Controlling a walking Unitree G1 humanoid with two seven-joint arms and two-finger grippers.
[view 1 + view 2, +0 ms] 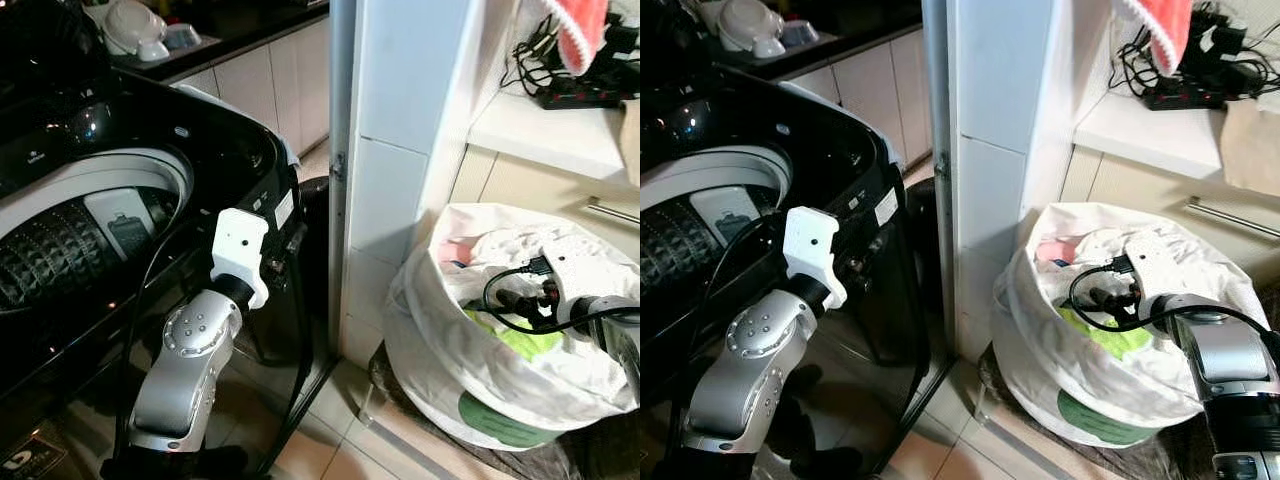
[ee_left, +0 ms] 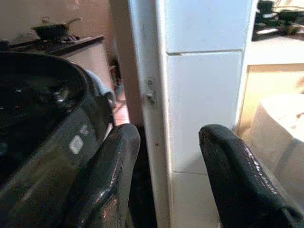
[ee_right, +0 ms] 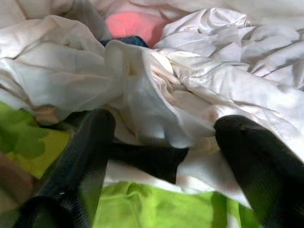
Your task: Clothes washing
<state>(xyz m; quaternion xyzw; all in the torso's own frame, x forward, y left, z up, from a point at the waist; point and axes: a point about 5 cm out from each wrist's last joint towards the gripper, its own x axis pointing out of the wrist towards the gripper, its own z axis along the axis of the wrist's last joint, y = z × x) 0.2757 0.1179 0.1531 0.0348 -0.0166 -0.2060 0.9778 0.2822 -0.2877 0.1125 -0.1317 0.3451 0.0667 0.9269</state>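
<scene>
right gripper [image 3: 161, 156], fingers spread, hovers over crumpled white cloth [image 3: 156, 104] in the laundry bag [image 1: 430, 350] beside the washing machine [image 1: 90, 230] — soft, light, floppy; best pinched at a raised fold. left gripper [image 2: 166, 175] spread, idle.

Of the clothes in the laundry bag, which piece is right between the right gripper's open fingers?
The crumpled white garment: the right gripper is open around its bunched fold. The lime-green piece lies below it; the pink one lies farther back in the white bag.

Black washing machine [image 1: 120, 200] open, left arm [image 1: 195, 350] alongside, white laundry bag [image 1: 480, 370] right
</scene>
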